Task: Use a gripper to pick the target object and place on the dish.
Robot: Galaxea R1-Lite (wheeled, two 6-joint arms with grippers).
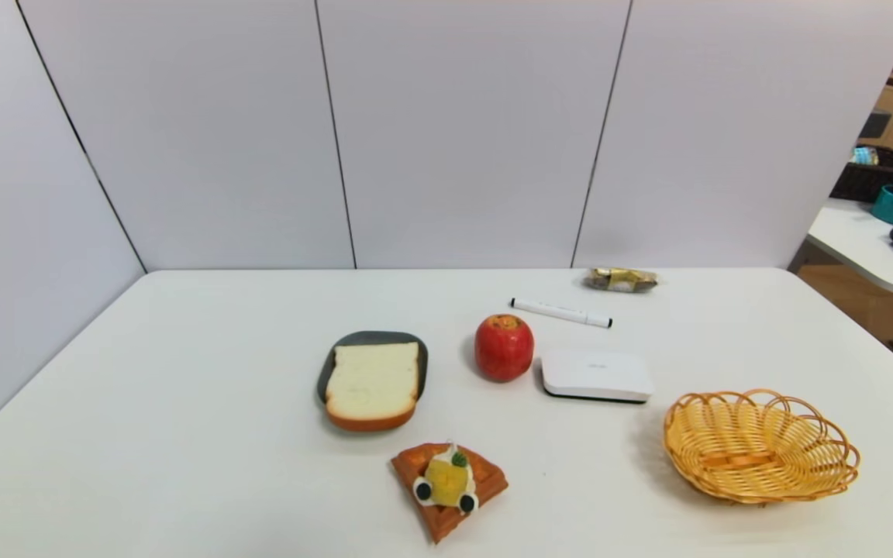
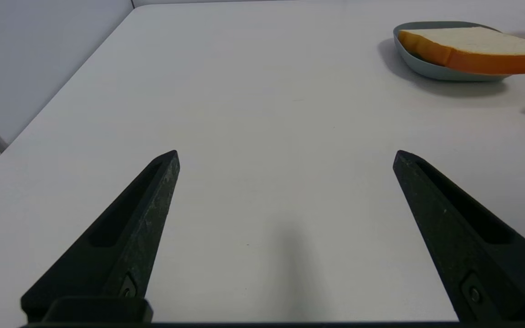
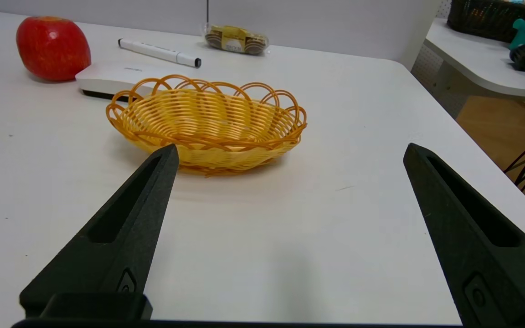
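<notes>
Tabletop: toast (image 1: 373,383) lies on dish (image 1: 369,339); basket (image 1: 760,445) bare.

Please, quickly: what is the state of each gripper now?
Left gripper: open, holding nothing, over bare table.
Right gripper: open, holding nothing, near the basket.

On my feed I see a red apple (image 1: 504,347) just beside a flat white box (image 1: 597,375), a white marker (image 1: 561,312) behind them and a wrapped snack (image 1: 622,280) near the wall. A triangular waffle (image 1: 449,488) lies nearest me, and a wicker basket (image 1: 760,446) sits off to the right on the white table (image 1: 183,434)
</notes>
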